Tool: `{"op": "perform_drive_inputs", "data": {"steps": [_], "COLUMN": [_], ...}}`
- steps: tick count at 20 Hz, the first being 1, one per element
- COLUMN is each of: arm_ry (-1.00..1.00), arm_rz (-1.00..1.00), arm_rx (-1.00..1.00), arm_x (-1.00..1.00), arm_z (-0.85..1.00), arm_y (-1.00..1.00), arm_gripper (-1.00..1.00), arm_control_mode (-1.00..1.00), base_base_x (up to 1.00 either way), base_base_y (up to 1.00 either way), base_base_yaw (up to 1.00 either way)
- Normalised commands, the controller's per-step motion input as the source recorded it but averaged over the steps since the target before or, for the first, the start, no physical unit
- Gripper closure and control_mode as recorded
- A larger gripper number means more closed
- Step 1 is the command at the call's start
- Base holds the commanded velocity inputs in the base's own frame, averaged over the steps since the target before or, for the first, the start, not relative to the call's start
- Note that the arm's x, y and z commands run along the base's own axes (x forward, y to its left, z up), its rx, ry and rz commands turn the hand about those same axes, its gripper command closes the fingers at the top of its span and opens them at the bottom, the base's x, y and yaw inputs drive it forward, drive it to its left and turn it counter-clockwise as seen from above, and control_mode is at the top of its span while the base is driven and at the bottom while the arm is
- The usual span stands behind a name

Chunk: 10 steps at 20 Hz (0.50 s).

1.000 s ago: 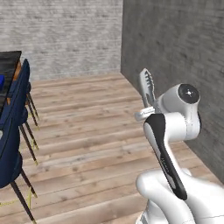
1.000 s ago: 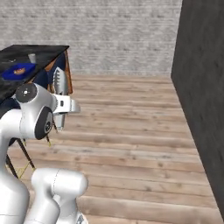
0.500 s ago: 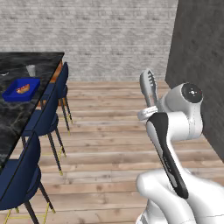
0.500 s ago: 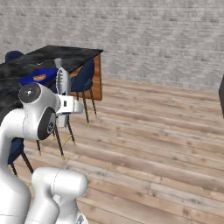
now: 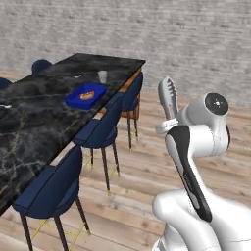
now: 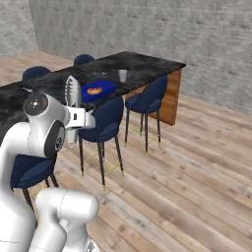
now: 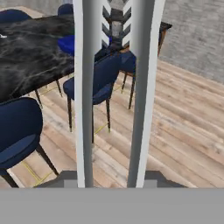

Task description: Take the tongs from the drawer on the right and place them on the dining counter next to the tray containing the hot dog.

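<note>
The tool [image 7: 111, 179] grips the tongs [image 5: 169, 98] at their base, closed on them; its fingertips are cut off low in the hand view. The tongs stand upright, away from the dark surface [image 5: 44, 112]. There, the blue tray [image 5: 86, 95] holds a tiny, indistinct hot dog [image 5: 87, 95] near the chair-side edge.

Base views look forward from behind arm, left and right; both share worktop [image 5: 44, 112], blue tray [image 5: 86, 95], chairs [image 5: 100, 132]. Hand view looks close along tongs [image 7: 142, 87] toward worktop.
</note>
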Motion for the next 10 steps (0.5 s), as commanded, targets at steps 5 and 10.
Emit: {"op": "perform_drive_inputs", "data": {"steps": [5,10], "arm_ry": [0.0,0.0], "arm_rz": [0.0,0.0], "arm_rx": [0.0,0.0], "arm_x": [0.0,0.0], "arm_z": [0.0,0.0], "arm_y": [0.0,0.0], "arm_gripper": [1.0,1.0], "arm_control_mode": [1.0,1.0], "base_base_x": [0.36,0.35], "base_base_y": [-0.12,-0.4], "base_base_yaw": [0.68,0.65]}}
